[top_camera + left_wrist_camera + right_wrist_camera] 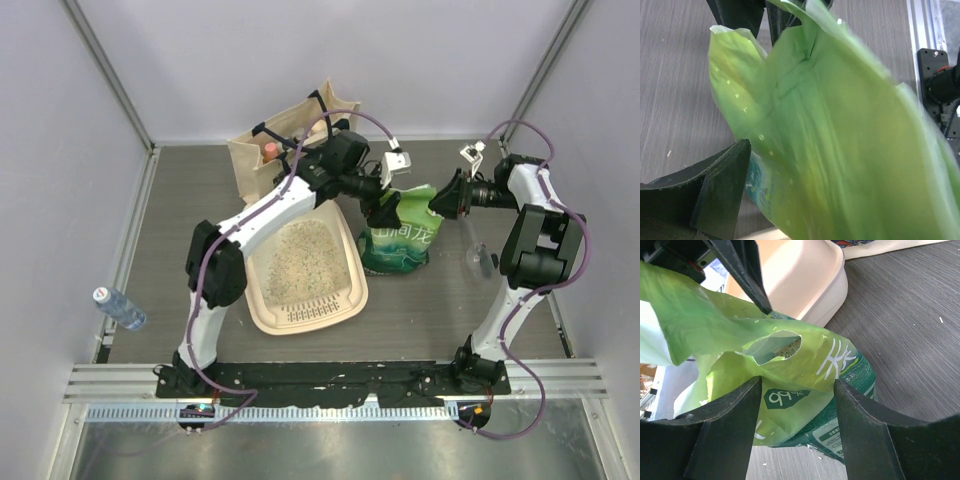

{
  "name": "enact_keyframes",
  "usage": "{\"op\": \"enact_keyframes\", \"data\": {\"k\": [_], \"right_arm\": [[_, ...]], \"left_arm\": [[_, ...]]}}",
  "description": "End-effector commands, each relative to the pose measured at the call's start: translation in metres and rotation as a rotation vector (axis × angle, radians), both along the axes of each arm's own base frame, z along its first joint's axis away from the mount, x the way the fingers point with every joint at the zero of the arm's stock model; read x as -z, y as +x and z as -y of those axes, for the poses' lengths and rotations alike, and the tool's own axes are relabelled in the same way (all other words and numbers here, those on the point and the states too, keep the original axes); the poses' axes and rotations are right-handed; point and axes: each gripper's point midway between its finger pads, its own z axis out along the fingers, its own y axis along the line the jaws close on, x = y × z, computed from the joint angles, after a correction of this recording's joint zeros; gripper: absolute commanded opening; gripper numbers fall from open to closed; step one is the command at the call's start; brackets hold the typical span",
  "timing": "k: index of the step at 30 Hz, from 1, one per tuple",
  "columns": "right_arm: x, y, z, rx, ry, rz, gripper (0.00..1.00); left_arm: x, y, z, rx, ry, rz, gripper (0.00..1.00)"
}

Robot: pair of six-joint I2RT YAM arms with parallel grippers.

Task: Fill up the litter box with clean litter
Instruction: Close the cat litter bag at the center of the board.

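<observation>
The litter box [300, 316] is sitting a little left of the middle of the surface [440, 320], its slotted end pointing toward the near edge. Pale speckled litter [305, 255] is lying spread over its floor, well below the rim.

Just beside the box's right side a green bag [402, 240] with white lettering is standing upright, its thin top film drawn up and spread out. Through the handle hole in the bag, in the right wrist view, more granules are showing inside.

The left arm is reaching across the far end of the box, with the left end effector [378, 208] at the bag's upper left corner. In the left wrist view only one of its fingers [715, 192] is showing, at the lower left. The green film is covering the place where the other would be, but this end effector is standing open, not gripping the bag.

The right end effector [443, 200] is coming in from the right edge, at the bag's upper right corner. Its two fingers [725, 425] are standing wide apart, with the bag's loose top lying between them, and they are not pinching it.

A tan tote bag [285, 135] with dark handles is standing at the far edge, behind the box. A water bottle [120, 308] is standing at the left edge. A second clear bottle [478, 258] is lying near the right arm.
</observation>
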Motion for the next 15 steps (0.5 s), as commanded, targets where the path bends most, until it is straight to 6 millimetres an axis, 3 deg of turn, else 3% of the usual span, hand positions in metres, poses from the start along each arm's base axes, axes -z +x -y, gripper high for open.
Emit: {"op": "enact_keyframes", "data": {"k": [1,7,11,15], "right_arm": [[-0.013,-0.018,-0.007,0.011,0.08,-0.172,0.64],[-0.007,-0.018,-0.005,0.014,0.08,-0.183,0.64],[-0.008,-0.019,-0.005,0.015,0.081,-0.178,0.64],[-0.012,-0.014,-0.003,0.02,0.086,-0.17,0.64]], "left_arm": [[-0.016,0.004,0.028,0.088,-0.021,0.106,0.79],[-0.006,0.005,0.051,0.129,0.033,0.19,0.82],[-0.005,-0.003,0.049,0.155,0.056,0.203,0.83],[-0.061,0.009,0.035,0.002,0.029,0.273,0.96]]}}
